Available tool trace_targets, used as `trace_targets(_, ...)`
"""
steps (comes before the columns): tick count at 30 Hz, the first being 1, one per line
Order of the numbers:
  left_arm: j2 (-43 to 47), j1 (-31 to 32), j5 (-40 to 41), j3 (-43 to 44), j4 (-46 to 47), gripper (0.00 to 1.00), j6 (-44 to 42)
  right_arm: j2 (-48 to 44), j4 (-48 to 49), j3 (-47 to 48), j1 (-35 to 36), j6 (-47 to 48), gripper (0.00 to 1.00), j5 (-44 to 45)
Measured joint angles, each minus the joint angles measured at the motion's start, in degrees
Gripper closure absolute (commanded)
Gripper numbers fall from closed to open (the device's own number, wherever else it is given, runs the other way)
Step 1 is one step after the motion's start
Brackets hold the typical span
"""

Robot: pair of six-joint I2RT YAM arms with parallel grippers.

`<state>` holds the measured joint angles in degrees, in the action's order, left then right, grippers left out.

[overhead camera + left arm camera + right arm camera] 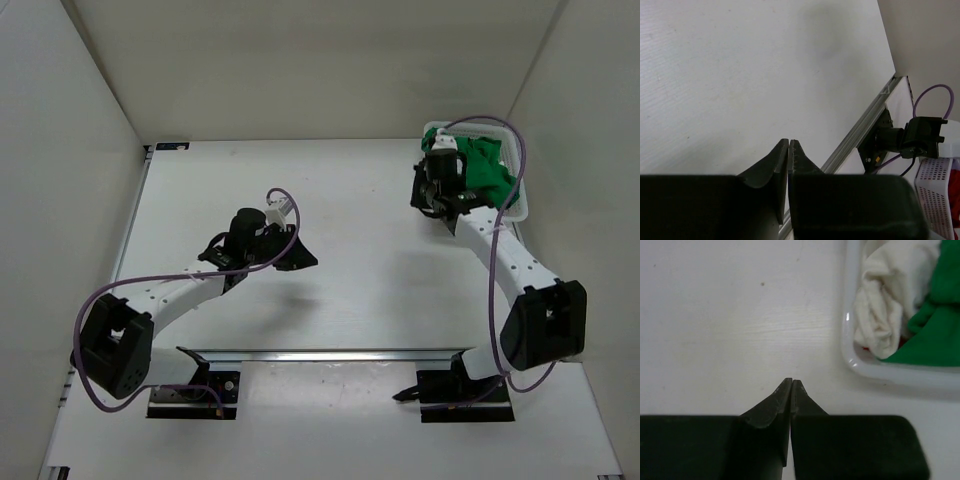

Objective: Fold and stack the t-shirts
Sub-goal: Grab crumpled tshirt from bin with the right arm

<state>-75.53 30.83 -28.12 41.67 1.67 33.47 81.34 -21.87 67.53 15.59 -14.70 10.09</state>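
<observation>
The bright green t-shirt lies crumpled in the white mesh basket at the back right. In the right wrist view the green t-shirt lies beside the bunched off-white t-shirt, and a sliver of the red t-shirt shows under them, inside the basket rim. My right gripper is shut and empty, over bare table just left of the basket. My left gripper is shut and empty above the middle of the table.
White walls enclose the table on the left, back and right. An aluminium rail runs along the near edge by the arm bases. The left wrist view shows the basket's mesh wall and the right arm's base.
</observation>
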Motion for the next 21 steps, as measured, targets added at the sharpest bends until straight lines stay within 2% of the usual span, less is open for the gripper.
trace_targets(2,0.2,0.9,0.3,-0.2,0.6,0.78,0.2,2.3,-1.6,4.9,-1.4,0.8,0.91,1.8)
trace_targets(5,0.8,2.0,0.1,-2.4,3.1,0.62,1.3,5.2,-3.1,12.4,-7.8,1.2,0.73,3.2)
trace_targets(10,1.1,3.6,-0.6,-6.5,5.8,0.50,3.1,9.8,-3.2,18.6,-20.5,1.6,0.48,4.3)
trace_targets(16,1.2,5.9,-0.8,-6.7,7.0,0.40,3.6,16.3,-6.0,20.8,-23.5,3.0,0.43,4.8)
trace_targets(21,1.2,7.2,-0.7,-6.7,7.7,0.39,3.7,21.9,-7.5,23.2,-26.8,4.0,0.43,1.6)
